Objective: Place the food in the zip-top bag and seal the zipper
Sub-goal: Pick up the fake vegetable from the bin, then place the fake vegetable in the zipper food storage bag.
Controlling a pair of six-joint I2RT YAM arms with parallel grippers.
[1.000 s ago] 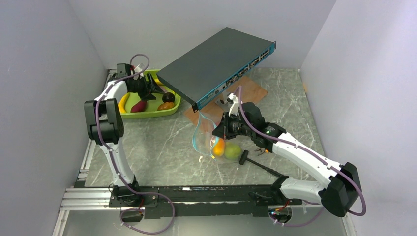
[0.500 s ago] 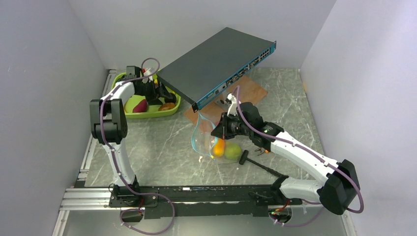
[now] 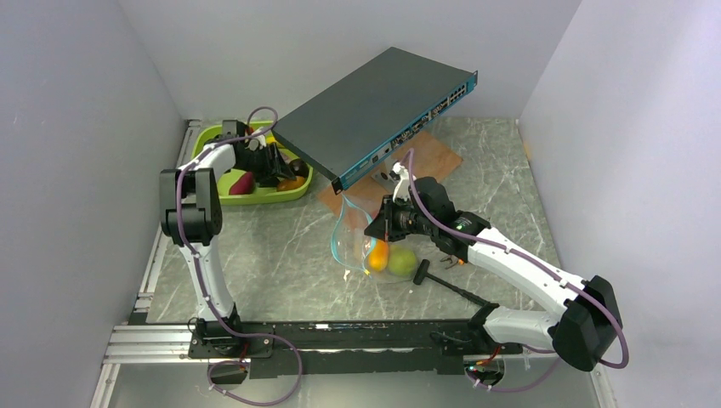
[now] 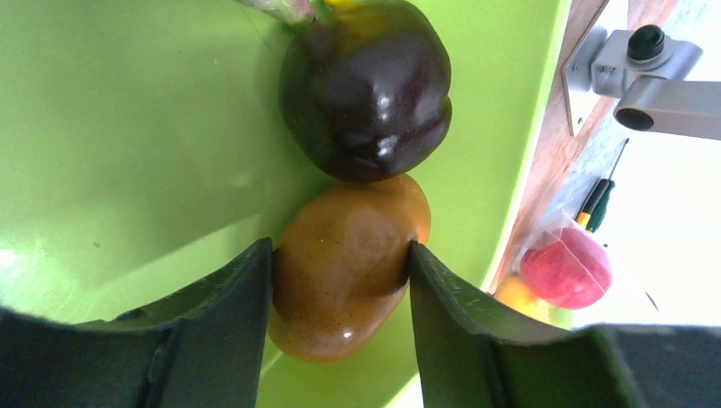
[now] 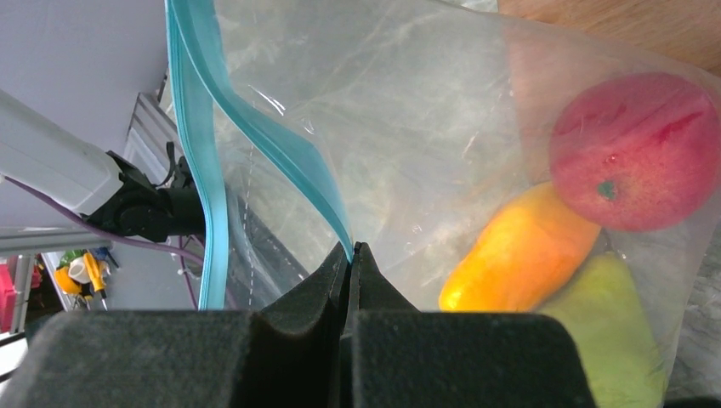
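Green is all around the left gripper (image 4: 340,259), which is down inside the lime-green tray (image 4: 127,127). Its two black fingers (image 4: 225,323) press on both sides of the orange-brown fruit (image 4: 344,289), so the gripper is clamped on it. This fruit is smooth, shiny and a bit long. Just past the fingertips lies the dark purple fruit (image 4: 366,85). It is round and very glossy, and it touches the orange-brown fruit.

The right gripper (image 5: 350,255) has its fingers tight together. They pinch the edge of the zip-top bag (image 5: 408,127), right where the zipper (image 5: 200,170) comes down to the fingertips. The bag is clear and crinkly, and it stands open in front of the gripper. The zipper is a thin teal strip. Its two sides stand apart and bend away to the gripper's left, so the mouth is not sealed.

Inside the bag, ahead of the fingers and to their right, sit three pieces of food. They are the red apple (image 5: 633,153), the yellow-orange fruit (image 5: 519,251) just under it, and the green apple (image 5: 608,340) lowest of all. They are packed close together. From above, the bag's bottom rests on the grey stone table (image 3: 272,246), well apart from the left gripper.
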